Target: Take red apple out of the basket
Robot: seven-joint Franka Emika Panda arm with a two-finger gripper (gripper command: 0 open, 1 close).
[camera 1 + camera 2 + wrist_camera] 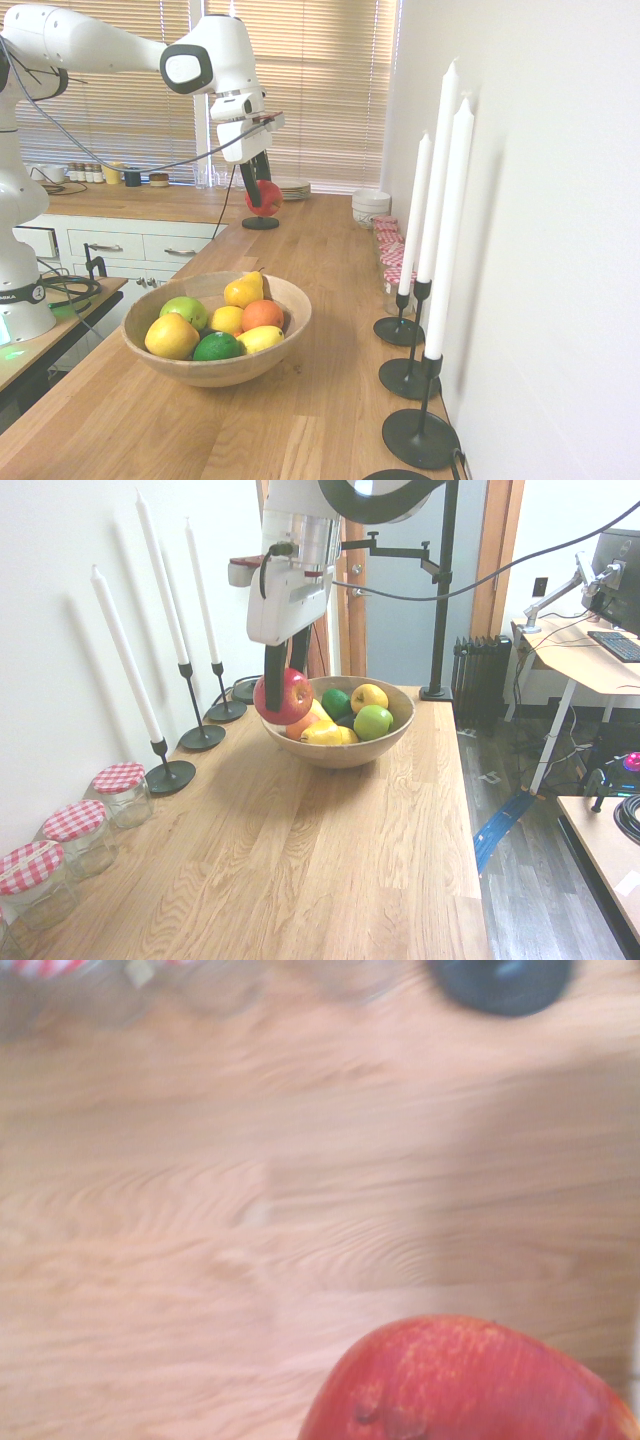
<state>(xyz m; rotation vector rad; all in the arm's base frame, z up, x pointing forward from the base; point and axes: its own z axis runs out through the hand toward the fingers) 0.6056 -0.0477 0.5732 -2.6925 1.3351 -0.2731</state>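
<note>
A glossy red apple (283,696) hangs in mid-air, clenched between the dark fingers (274,678) of the white arm's tool (259,190), clear of the basket (345,751) and above the bare wood of the counter (300,860). Seen from the candle end of the room, the apple sits beyond the basket, toward the blinds; from the opposite side it hangs just in front of the basket's rim, on the side nearest the wall. The tool points steeply downward, its fingers closed on the apple's flanks. From the wrist camera, the apple (470,1385) fills the lower corner, red with faint pale streaks, over blurred wood grain.

The basket, a wide light-brown wooden bowl, rests on the counter and holds the remaining fruit: a green apple (184,310), a dark green lime (217,346), an orange fruit (262,314), a pear (244,289) and several yellow fruits. Between the basket and the wall, three tall white candles (443,190) stand in black holders. Farther along the wall from the basket, glass jars (122,793) with red-checked lids sit in a row. Behind the basket, by the blinds, stacked white bowls (370,205) rest on the counter.
</note>
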